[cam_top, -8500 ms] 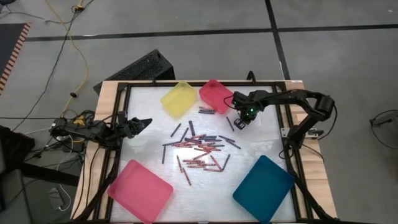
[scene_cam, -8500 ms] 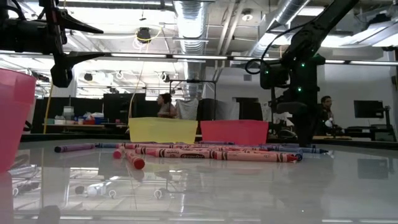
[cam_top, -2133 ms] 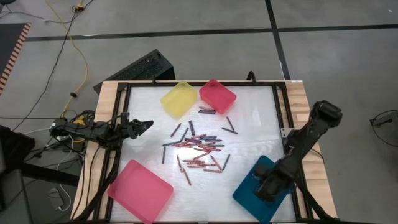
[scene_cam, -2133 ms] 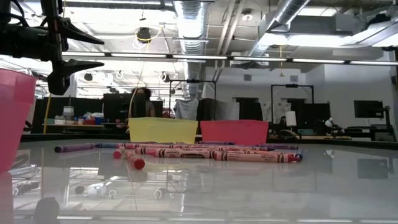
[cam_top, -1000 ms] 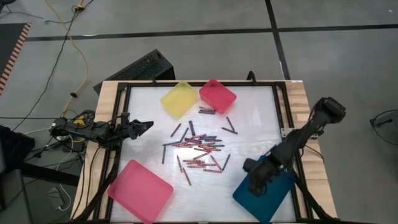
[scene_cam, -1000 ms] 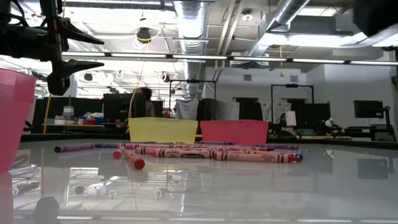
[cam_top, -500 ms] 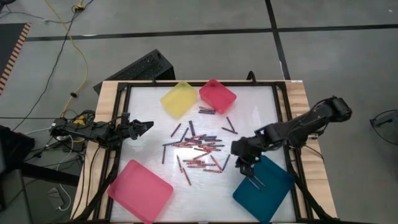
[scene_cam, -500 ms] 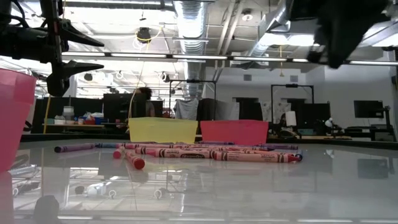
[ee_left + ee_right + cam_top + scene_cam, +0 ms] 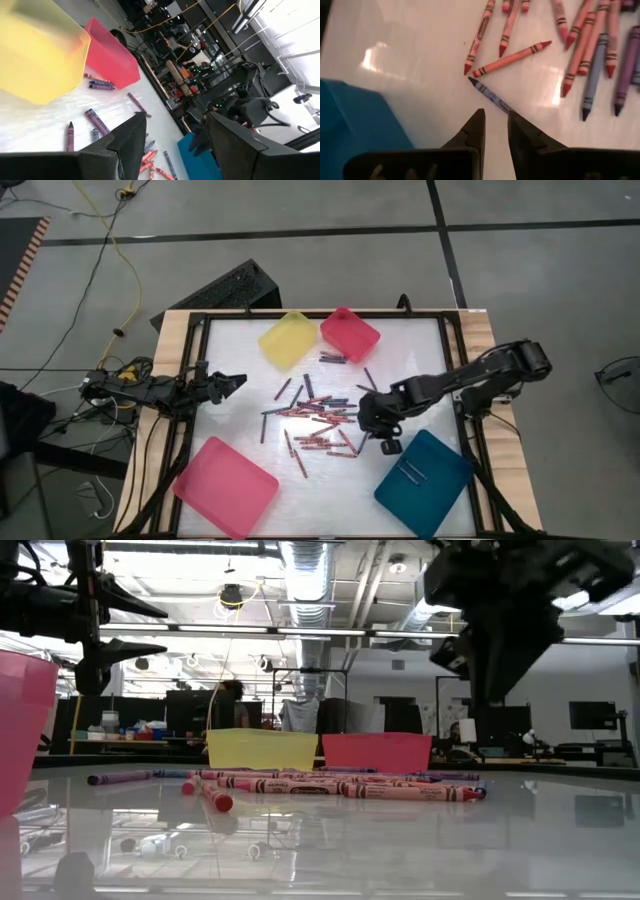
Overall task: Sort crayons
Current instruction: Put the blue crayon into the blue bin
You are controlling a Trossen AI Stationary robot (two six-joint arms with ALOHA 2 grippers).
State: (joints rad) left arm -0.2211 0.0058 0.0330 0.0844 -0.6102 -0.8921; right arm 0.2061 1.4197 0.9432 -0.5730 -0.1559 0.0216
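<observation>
Several crayons (image 9: 320, 416), red, pink and bluish sticks, lie flat in a loose pile at the middle of the white table; the right wrist view shows them too (image 9: 580, 45). My right gripper (image 9: 368, 418) hangs above the pile's right edge, slanting down. Its fingers (image 9: 494, 127) stand narrowly open with nothing between them. A blue crayon (image 9: 490, 95) lies just past their tips. Two crayons (image 9: 410, 472) lie in the teal tray (image 9: 440, 480). My left gripper (image 9: 232, 380) waits open and level over the table's left edge, also visible in its own wrist view (image 9: 172, 135).
A yellow tray (image 9: 287, 338) and a small pink tray (image 9: 349, 333) stand at the far edge, with a few crayons (image 9: 333, 359) beside them. A large pink tray (image 9: 225, 485) sits at the near left. A black frame rims the table. Bare surface lies between pile and near edge.
My right gripper has swung from above the teal tray toward the table's middle and now hangs over the pile's right edge, its wrist rolled about. The two crayons in the teal tray, covered by the arm before, now show.
</observation>
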